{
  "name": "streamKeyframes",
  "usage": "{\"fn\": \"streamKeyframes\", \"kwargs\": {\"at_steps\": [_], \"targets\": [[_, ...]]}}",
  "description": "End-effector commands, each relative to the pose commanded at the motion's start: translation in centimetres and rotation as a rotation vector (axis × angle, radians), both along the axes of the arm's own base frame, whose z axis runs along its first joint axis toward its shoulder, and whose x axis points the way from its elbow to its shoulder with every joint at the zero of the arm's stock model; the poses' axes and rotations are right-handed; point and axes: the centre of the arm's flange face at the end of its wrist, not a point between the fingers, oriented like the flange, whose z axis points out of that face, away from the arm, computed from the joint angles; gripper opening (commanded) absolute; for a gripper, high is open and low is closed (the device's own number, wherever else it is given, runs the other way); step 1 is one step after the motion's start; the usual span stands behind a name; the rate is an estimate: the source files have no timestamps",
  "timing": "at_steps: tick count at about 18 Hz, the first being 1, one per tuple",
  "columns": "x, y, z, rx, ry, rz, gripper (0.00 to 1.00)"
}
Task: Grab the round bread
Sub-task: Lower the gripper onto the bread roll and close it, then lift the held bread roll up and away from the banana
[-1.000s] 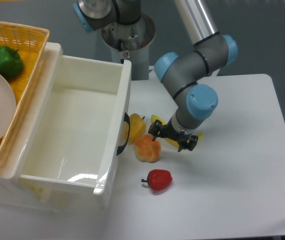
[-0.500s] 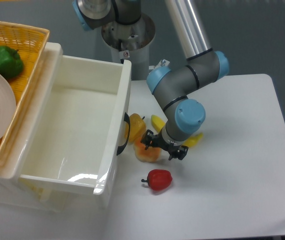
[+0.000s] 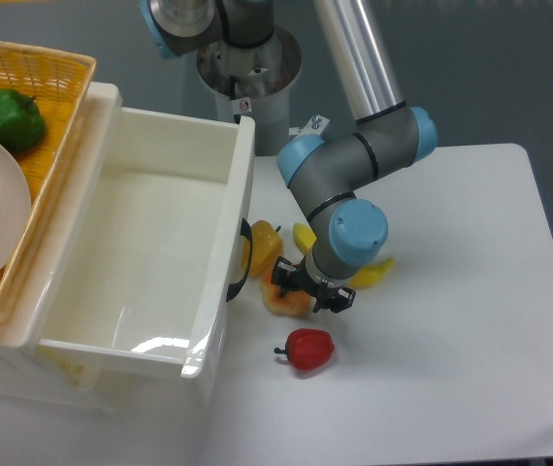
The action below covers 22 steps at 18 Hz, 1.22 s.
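Observation:
The round bread (image 3: 282,302) is a small orange-tan bun lying on the white table (image 3: 451,320) just right of the white bin. My gripper (image 3: 308,288) stands directly over its right half, fingers spread to either side of it, open. Part of the bun is hidden under the gripper. I cannot tell whether the fingers touch it.
A yellow-orange pepper (image 3: 263,245) lies against the white bin (image 3: 150,252). A yellow banana (image 3: 369,274) lies behind the gripper. A red pepper (image 3: 308,349) sits just in front of the bun. A wicker basket (image 3: 34,78) with a green pepper (image 3: 7,118) and a plate stands at the left.
My gripper has moved left, from beside the bun to over it, and now covers part of it. The bun and the other objects have not moved.

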Motion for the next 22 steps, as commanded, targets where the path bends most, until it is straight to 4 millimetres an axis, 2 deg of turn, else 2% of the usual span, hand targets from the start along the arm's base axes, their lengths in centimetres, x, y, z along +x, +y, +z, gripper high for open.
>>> {"fn": "streamKeyframes", "kwargs": {"at_steps": [2,8,12,15,16,19,22], "targets": [[-0.4,0.2,0.6,0.005,0.011,0.004,0.01],[-2.2,-0.8,1.8,-0.007,0.051,0.025,0.0],[-5.3,-1.4,4.5,0.023,0.1,0.056,0.0],[-8.1,-1.6,7.7,0.042,0.171,0.073,0.0],[-8.7,-1.8,8.2,0.014,0.206,0.069,0.0],[-10.9,-3.0,10.2,-0.07,0.312,0.022,0.0],[-13.3,-4.9,11.7,-0.065,0.344,-0.031,0.0]]}}
